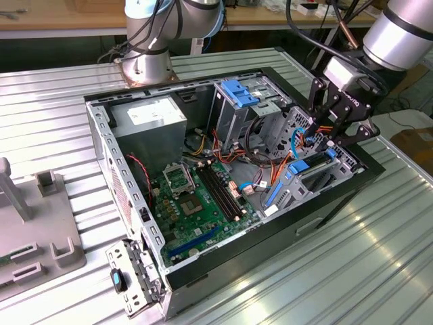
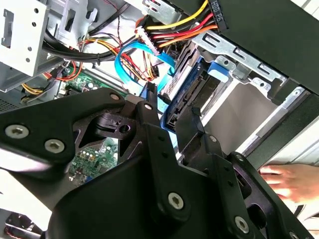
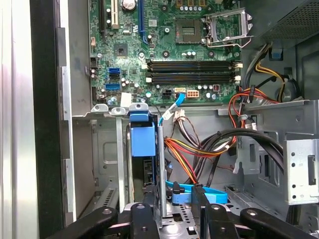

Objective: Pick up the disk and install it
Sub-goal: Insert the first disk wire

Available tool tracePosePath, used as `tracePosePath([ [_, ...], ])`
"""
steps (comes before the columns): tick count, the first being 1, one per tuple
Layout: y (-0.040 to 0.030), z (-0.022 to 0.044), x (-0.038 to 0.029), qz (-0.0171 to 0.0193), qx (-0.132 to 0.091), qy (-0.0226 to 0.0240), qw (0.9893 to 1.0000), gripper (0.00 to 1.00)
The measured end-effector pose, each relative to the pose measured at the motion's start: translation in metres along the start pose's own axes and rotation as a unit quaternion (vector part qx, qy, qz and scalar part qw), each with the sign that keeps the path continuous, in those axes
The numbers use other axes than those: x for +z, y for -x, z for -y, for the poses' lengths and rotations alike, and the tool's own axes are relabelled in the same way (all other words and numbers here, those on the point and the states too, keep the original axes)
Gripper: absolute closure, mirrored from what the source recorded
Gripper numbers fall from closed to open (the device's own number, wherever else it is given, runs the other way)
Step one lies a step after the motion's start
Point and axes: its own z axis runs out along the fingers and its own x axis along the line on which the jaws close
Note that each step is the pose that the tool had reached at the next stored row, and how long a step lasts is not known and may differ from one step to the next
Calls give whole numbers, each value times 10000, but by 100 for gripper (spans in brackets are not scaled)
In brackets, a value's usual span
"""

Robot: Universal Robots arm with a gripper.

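The disk [image 1: 298, 169] stands on edge in the drive bay at the exterior view's right end of the open computer case [image 1: 223, 261]. It is a grey-metal drive in a bright blue carrier [image 3: 142, 139]. My gripper [image 1: 329, 139] hangs over the bay's outer end. In both wrist views the two black fingers [image 2: 149, 102] are beside the disk's connector end [image 2: 187, 87], and the gripper [image 3: 174, 191] is open. The lower part of the disk is hidden by the bay walls.
Orange, yellow and black cable bundles [image 3: 194, 149] and a thin blue cable [image 2: 127, 57] run close beside the bay. The motherboard [image 1: 196, 196] lies on the case floor. A fixed blue latch [image 1: 238, 91] tops the metal drive cage. A person's hand [image 2: 289, 181] rests outside the case wall.
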Motion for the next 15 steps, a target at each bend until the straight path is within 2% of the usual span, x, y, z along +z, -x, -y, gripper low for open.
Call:
tracePosePath([
  [5, 0, 0, 0, 3, 0, 0, 10000, 58],
  [7, 0, 0, 1, 253, -7, 1, 9997, 58],
  [8, 0, 0, 1, 311, -9, 1, 9995, 58],
  [12, 0, 0, 1, 315, -9, 1, 9995, 58],
  [15, 0, 0, 2, 318, -9, 1, 9995, 78],
])
